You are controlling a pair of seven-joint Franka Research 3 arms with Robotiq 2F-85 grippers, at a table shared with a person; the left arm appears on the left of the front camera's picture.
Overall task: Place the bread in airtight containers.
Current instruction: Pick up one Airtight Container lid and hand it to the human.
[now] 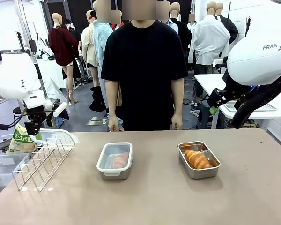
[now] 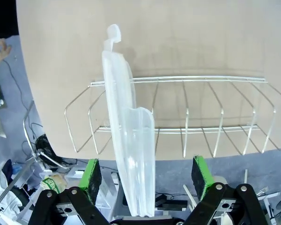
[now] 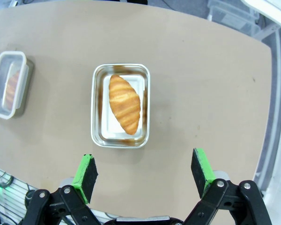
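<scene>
Since lid (image 2: 131, 154) stiff, light, slippery, pinch thin edge at frame centre; left hand (image 2: 147, 176) spread, right hand (image 3: 145, 174) spread, both empty

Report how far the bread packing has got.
Done: one croissant sits in the lidded container, and the other croissant lies in the open container. In hand: the left gripper is open around a translucent lid standing in the wire rack, not clamping it. The right gripper hangs open above the open container. Left: lidding that container.
</scene>
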